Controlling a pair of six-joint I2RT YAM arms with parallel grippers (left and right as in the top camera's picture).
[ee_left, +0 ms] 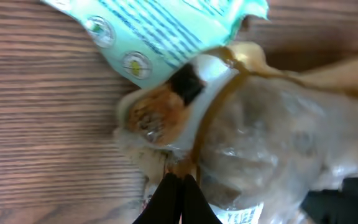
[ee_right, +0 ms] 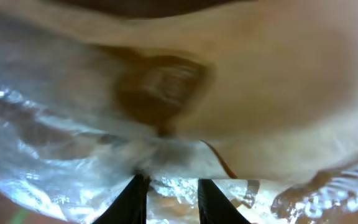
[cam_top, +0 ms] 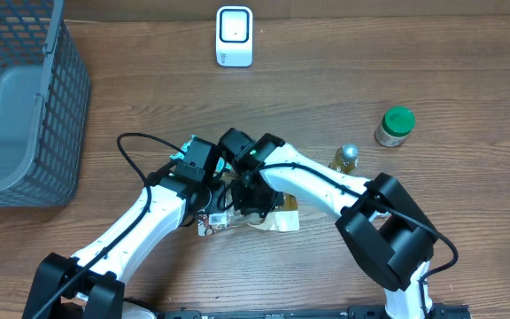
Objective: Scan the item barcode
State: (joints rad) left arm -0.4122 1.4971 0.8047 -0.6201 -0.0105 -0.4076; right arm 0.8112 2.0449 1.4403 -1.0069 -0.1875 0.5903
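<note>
The item is a clear plastic bag (cam_top: 282,220) of pale brown baked goods, lying mid-table under both arms. A white printed label (cam_top: 211,223) shows at its left end and again at the bottom of the left wrist view (ee_left: 244,216). My left gripper (cam_top: 222,197) is shut, its black fingertips (ee_left: 179,186) pinched together on the bag's (ee_left: 260,124) edge seam. My right gripper (cam_top: 253,202) bears on the bag from above. Its fingers (ee_right: 138,199) stand a little apart with crinkled film (ee_right: 173,193) between them. The white scanner (cam_top: 234,36) stands at the table's far edge.
A grey mesh basket (cam_top: 25,97) fills the far left. A green-lidded jar (cam_top: 395,126) and a small bottle with a silver cap (cam_top: 346,158) stand to the right. A green-and-white printed wrapper (ee_left: 166,31) lies just beyond the bag.
</note>
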